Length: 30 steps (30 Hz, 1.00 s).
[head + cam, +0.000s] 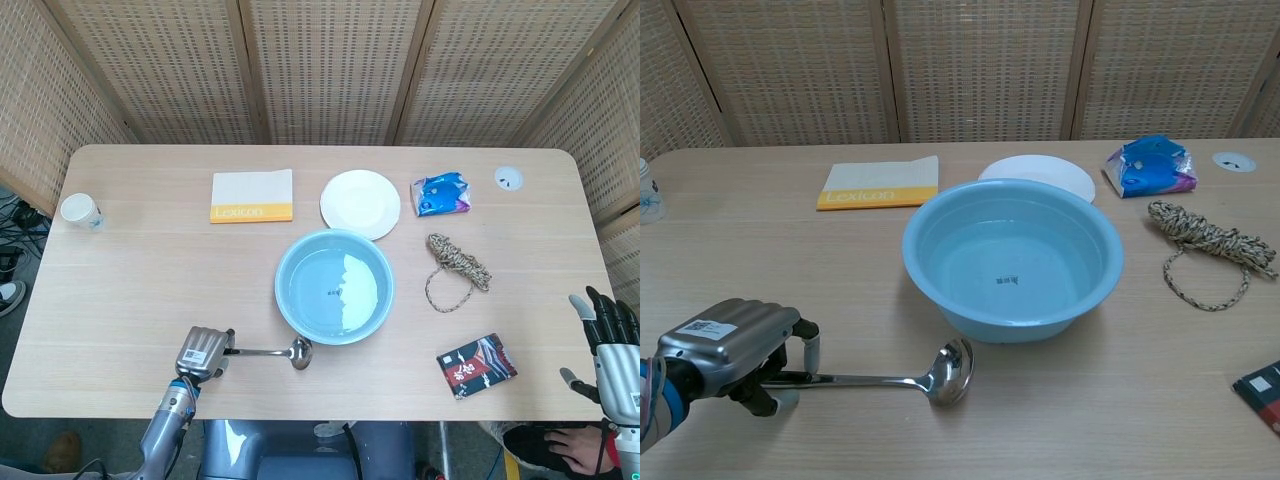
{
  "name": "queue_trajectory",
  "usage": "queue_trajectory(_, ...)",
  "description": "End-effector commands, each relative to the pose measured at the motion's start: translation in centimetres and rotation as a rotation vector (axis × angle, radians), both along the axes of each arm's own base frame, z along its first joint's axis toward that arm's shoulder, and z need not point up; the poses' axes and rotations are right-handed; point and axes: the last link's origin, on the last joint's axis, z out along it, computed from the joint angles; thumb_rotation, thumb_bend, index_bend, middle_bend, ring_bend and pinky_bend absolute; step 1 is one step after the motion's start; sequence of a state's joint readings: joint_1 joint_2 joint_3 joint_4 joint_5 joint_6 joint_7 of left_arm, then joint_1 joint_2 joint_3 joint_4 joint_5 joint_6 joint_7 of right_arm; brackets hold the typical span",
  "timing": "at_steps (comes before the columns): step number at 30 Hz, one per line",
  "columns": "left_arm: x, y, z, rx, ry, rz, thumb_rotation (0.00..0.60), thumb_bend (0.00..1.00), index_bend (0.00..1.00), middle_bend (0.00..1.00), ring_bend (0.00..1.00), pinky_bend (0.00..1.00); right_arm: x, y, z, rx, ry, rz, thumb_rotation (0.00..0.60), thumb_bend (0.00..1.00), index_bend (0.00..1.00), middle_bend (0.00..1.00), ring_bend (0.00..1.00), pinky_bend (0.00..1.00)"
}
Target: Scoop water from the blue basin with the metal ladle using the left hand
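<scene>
The metal ladle (pixel 280 351) (pixel 890 380) lies flat on the table in front of the blue basin (pixel 283 300) (pixel 912 250), its bowl close to the basin's near wall and its handle pointing left. Water fills the basin's bottom. My left hand (pixel 203 352) (pixel 730 345) is at the handle's end, fingers arched down above it and thumb low beside it, with no gap showing between fingertips and handle. My right hand (pixel 612 345) hangs beyond the table's right front corner, fingers spread and empty.
Behind the basin are a white plate (pixel 360 203), a yellow-and-white booklet (pixel 252 195) and a blue packet (pixel 440 194). A coiled rope (pixel 456 265) and a dark packet (pixel 477 365) lie to the right. A paper cup (pixel 80 211) stands far left.
</scene>
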State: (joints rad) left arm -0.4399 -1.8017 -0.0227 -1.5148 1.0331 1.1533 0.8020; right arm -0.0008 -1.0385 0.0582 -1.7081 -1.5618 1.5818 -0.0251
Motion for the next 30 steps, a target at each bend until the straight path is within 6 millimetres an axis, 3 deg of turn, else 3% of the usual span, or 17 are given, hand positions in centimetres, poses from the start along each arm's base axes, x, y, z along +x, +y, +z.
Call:
queue_trajectory(1, -0.1, 0.0, -0.3, -0.003, -0.004, -0.001, 0.6, 0.36, 0.48, 0.94, 1.0, 1.0, 0.0, 0.0, 0.1, -0.003, -0.001, 0.001, 0.6, 0.0, 0.0, 0.0, 0.0, 0.0)
queue_trajectory(11, -0.4, 0.1, -0.7, 0.008, -0.003, 0.0, 0.6, 0.36, 0.49, 0.94, 1.0, 1.0, 0.0, 0.1, 0.2, -0.003, -0.003, 0.001, 0.6, 0.0, 0.0, 0.0, 0.0, 0.0)
queue_trajectory(14, -0.5, 0.1, -0.9, 0.008, -0.007, 0.004, 0.6, 0.38, 0.55, 0.94, 1.0, 1.0, 0.0, 0.1, 0.2, -0.003, -0.003, -0.001, 0.6, 0.0, 0.0, 0.0, 0.0, 0.0)
queue_trajectory(22, -0.6, 0.5, -0.5, 0.039, -0.044, 0.007, 0.6, 0.56, 0.77, 0.94, 1.0, 1.0, 0.0, 0.1, 0.2, 0.0, -0.006, 0.0, 0.6, 0.0, 0.0, 0.0, 0.0, 0.0)
queue_trajectory(30, -0.9, 0.9, 1.7, 0.062, -0.081, -0.019, 0.6, 0.58, 0.89, 0.94, 1.0, 1.0, 0.0, 0.1, 0.2, 0.001, -0.007, 0.001, 0.6, 0.0, 0.0, 0.0, 0.0, 0.0)
